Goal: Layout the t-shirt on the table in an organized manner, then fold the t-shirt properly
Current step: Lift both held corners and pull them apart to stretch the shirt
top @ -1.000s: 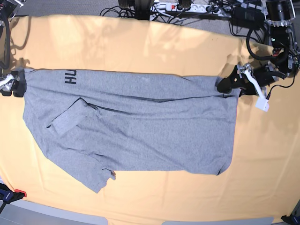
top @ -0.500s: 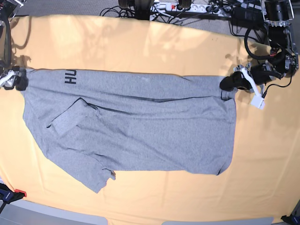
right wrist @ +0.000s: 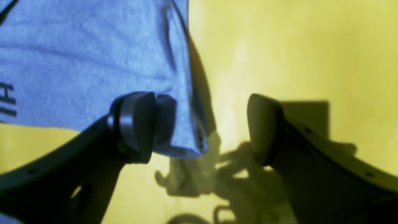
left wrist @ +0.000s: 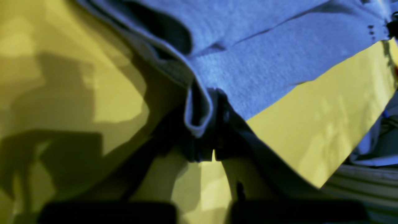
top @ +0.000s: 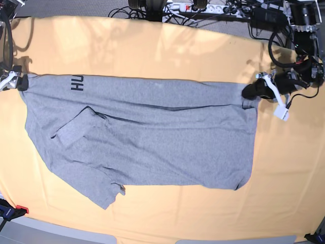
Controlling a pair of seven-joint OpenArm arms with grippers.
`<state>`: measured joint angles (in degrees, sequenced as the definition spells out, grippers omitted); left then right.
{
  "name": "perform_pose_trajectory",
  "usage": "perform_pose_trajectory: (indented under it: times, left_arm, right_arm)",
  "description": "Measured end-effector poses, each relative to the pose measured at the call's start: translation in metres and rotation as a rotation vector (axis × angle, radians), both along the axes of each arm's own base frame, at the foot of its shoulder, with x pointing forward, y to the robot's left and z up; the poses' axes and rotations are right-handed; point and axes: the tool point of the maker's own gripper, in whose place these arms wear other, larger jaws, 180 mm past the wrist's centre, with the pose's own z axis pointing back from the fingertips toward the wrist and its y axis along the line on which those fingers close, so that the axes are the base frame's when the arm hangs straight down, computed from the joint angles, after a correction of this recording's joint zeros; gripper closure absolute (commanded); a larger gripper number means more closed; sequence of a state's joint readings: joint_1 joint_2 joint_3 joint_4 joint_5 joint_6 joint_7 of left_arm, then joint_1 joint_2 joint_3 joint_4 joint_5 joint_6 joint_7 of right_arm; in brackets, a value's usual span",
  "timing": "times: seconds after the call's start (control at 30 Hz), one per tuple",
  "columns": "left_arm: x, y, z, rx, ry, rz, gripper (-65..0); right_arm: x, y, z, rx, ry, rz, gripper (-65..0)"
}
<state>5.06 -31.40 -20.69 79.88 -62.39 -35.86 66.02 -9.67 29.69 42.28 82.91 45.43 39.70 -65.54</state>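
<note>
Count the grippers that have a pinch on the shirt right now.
1. The left gripper pinches the shirt at its hem corner. The right gripper is open beside the opposite corner, holding nothing.

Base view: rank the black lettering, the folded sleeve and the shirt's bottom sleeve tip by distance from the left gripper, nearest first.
From the left gripper, at the view's right:
1. Black lettering, upper left.
2. Folded sleeve, mid-left.
3. Bottom sleeve tip, low, left of centre.
The first two are nearly equal.

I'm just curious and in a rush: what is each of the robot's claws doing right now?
Left gripper: shut on a folded edge of the t-shirt.
Right gripper: open, with the t-shirt's corner lying between its fingers, not pinched.
</note>
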Motion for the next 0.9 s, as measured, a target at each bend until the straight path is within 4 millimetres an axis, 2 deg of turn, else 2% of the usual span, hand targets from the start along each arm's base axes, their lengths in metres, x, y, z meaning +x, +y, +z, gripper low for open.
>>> perform_pose_trajectory:
  times: [0.1,0.2,0.37,0.47,0.67,0.77,0.83,0.9]
  left_arm:
    - [0.001,0.009,0.002,0.03,0.0,-0.003,0.0]
    - [0.004,0.014,0.005,0.055,-0.001,-0.008,0.0]
    - [0.005,0.015,0.005,0.054,-0.005,-0.001,0.0]
    - [0.005,0.015,0.005,0.054,-0.006,-0.001,0.0]
    - [0.005,0.015,0.005,0.054,-0.006,-0.001,0.0]
    - [0.005,0.015,0.005,0.054,-0.006,-0.001,0.0]
    - [0.005,0.015,0.005,0.055,-0.006,-0.001,0.0]
    - [0.005,0.015,0.005,0.055,-0.006,-0.001,0.0]
  right_arm:
    - [-0.007,0.002,-0.014,0.04,-0.007,-0.024,-46.9]
    - [-0.005,0.007,-0.019,0.111,-0.04,-0.056,-46.9]
    - [0.0,0.016,-0.025,0.302,-0.121,-0.127,-46.9]
    - [-0.001,0.019,-0.028,0.348,-0.13,-0.149,-46.9]
    - [-0.002,0.053,-0.027,0.514,-0.141,-0.122,-46.7]
    - [-0.003,0.059,-0.028,0.541,-0.135,-0.115,-46.2]
    - [-0.003,0.059,-0.028,0.54,-0.134,-0.114,-38.9]
    - [-0.007,0.059,-0.032,0.531,-0.106,-0.112,-22.8]
